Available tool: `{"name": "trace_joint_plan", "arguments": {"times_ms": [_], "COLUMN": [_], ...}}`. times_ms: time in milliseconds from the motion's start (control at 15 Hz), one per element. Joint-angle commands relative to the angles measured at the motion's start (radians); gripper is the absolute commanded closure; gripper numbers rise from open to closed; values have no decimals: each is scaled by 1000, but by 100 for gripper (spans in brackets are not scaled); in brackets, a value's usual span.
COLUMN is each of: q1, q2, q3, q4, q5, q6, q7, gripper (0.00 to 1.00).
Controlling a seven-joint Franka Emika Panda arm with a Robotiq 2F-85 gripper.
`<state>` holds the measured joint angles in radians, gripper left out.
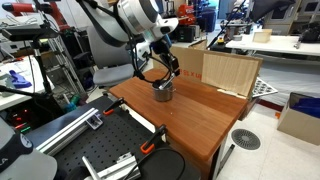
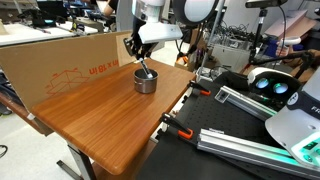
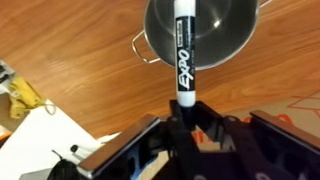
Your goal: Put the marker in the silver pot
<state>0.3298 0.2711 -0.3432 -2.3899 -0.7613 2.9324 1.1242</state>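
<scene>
Bright even indoor light; soft low-resolution frames

silver pot on table — marker over it

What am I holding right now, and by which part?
The marker, pinched at its black end nearest the wrist by the gripper; the rest of it points out over the silver pot.

I see a wooden table with a cardboard sheet standing along one edge. On the pale floor sits a cardboard box. White desks fill the cluttered lab behind.
</scene>
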Motion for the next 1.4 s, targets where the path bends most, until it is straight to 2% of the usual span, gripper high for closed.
{"name": "trace_joint_plan", "arguments": {"times_ms": [0,133,200,333,733,1000,1333], "q1": [23,29,32,21,5,-12,-33], "q2": [59,87,95,107,109,80,-16], "q3": [-20,-21,-17,-1,19,41,72], "q4": [43,59,65,69,67,40,-24], "q5": [-30,-31,-26,-1,24,36,53], "q6": [-10,-16,-39,-43,-54,-35,-13], "q7": [52,58,50,29,3,-31,-93], "gripper": [94,94,52,44,1,0,0]}}
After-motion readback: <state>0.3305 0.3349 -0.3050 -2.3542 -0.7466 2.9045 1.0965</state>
